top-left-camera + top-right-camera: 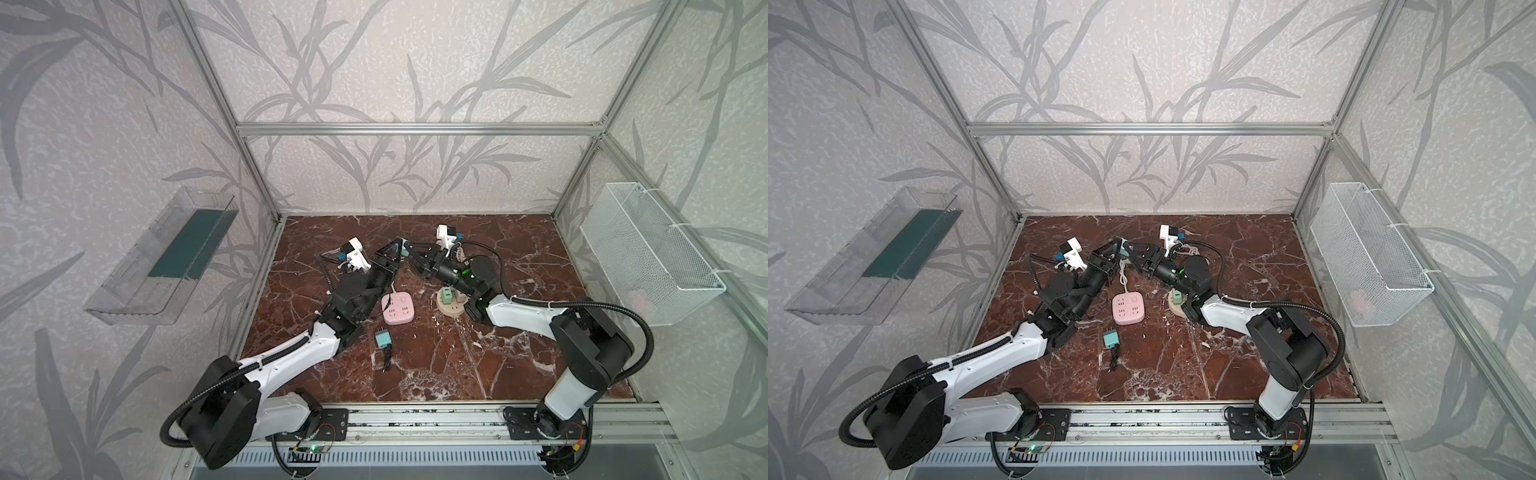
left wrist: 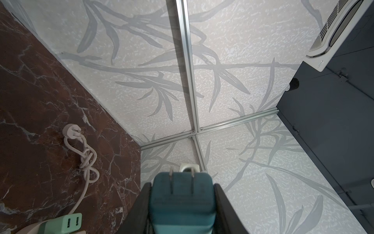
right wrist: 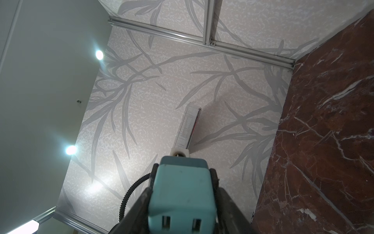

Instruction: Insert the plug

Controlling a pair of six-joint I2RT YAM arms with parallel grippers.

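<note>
Red-brown marble counter (image 1: 519,257), boxed in by aluminium bars. Walls papered in a grey leaf pattern.

Teal plug (image 1: 401,247): clear of the counter, held in the air between the two arms. It sits at about 12 o'clock from the pink power strip (image 1: 397,308), over the far half of the counter. The left wrist view shows a face with two flat prongs. The right wrist view shows a face with two slots.

Left tool (image 2: 182,185): narrowed onto the plug body, black fingers (image 2: 141,202) pressed to both its sides.

Right tool (image 3: 183,168): comes in from the opposite side. Its fingers are still closing around the plug's flanks. Only the left tool has hold of the plug, the two tools' tips nearly meeting.

Pink power strip: flat on the counter, sockets facing up.

Second teal plug (image 1: 382,337): lying near the strip at about 7 o'clock from it. A thin black cord (image 1: 387,361) trails from it toward 6 o'clock.

Beige round socket base (image 1: 453,309): at 3 o'clock from the strip, partly under the right arm. A green adapter (image 1: 446,296) stands in it.

Knotted white cord (image 2: 87,160): lying on the counter near the back wall, ending in a white plug head (image 2: 69,131).

Clear plastic tray (image 1: 166,253): on the wall at 9 o'clock.

White wire basket (image 1: 648,249): on the wall at 3 o'clock.
</note>
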